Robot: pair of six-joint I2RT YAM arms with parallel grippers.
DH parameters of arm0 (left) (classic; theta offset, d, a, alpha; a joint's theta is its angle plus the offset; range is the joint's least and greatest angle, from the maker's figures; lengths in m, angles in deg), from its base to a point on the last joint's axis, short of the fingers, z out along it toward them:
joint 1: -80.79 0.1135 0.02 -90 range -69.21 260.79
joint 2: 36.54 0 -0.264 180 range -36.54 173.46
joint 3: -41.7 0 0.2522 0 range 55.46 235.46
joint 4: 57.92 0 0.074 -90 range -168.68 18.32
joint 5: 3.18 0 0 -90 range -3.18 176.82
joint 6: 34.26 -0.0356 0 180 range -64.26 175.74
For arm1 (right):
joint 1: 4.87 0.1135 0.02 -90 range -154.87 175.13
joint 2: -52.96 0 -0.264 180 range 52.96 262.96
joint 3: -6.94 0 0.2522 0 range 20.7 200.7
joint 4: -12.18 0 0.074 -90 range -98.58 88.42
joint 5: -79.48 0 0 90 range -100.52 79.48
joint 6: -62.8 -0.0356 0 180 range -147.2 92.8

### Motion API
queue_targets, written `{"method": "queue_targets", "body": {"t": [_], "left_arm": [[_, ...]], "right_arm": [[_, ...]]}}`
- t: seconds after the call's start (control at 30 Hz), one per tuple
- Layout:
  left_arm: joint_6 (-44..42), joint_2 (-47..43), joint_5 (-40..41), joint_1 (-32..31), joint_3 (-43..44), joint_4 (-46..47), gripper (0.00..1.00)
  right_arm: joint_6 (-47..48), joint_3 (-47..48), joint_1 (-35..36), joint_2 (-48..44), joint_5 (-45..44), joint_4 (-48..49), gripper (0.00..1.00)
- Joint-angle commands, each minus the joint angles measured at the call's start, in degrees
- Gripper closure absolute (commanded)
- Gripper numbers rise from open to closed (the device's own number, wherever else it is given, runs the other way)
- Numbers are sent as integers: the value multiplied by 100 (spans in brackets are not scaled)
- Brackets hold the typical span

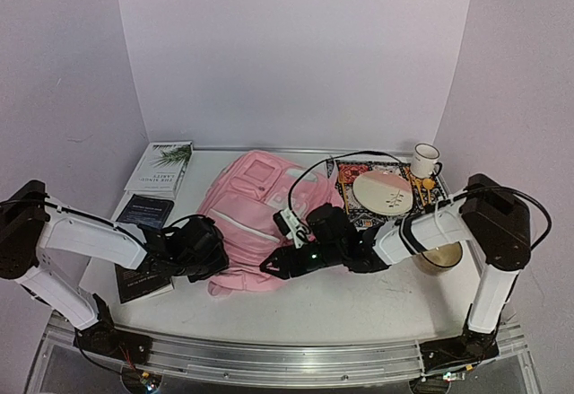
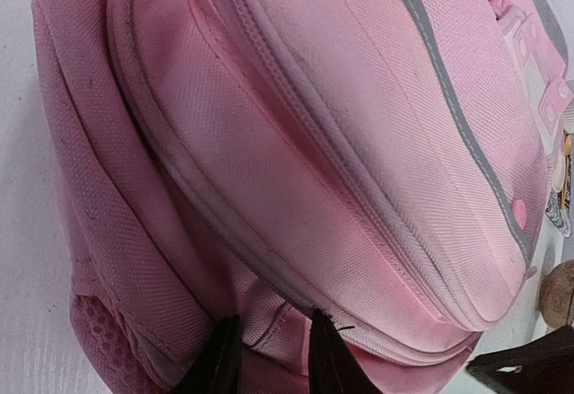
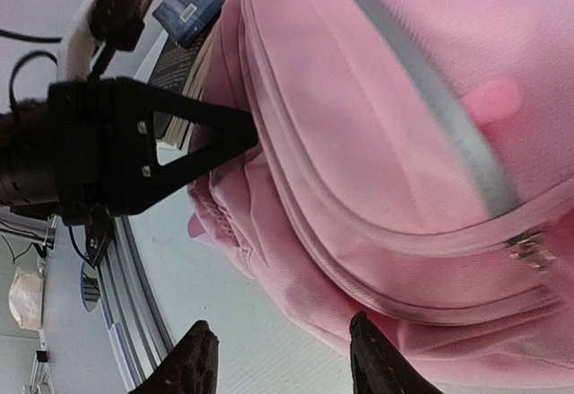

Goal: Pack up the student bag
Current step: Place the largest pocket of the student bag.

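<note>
Student bag, flat, front up, long axis near-to-far, slightly slanted

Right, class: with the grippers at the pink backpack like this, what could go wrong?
1. The left gripper has only a thin fold of the backpack between its fingers; soft fabric could slip when pulled.
2. The right gripper is open at the near edge, holding nothing, so the backpack may twist.
3. The plate and mug stand to its right; a dragged backpack might knock them.
</note>
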Motion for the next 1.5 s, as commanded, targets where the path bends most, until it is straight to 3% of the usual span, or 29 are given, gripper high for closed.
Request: {"method": "queue_targets", "body": {"t": [0.0,0.7,1.47], "left_arm": [[113,143,-357,-3,-26,210,74],[105,289,-536,-2,69,253,75],[15,144,-825,-65,9,253,77]], "right_arm": [[-133,143,155,427,88,328,51],[-986,-825,289,-139,-1305,321,50],[-910,143,301,372,-1022,149,53]]}}
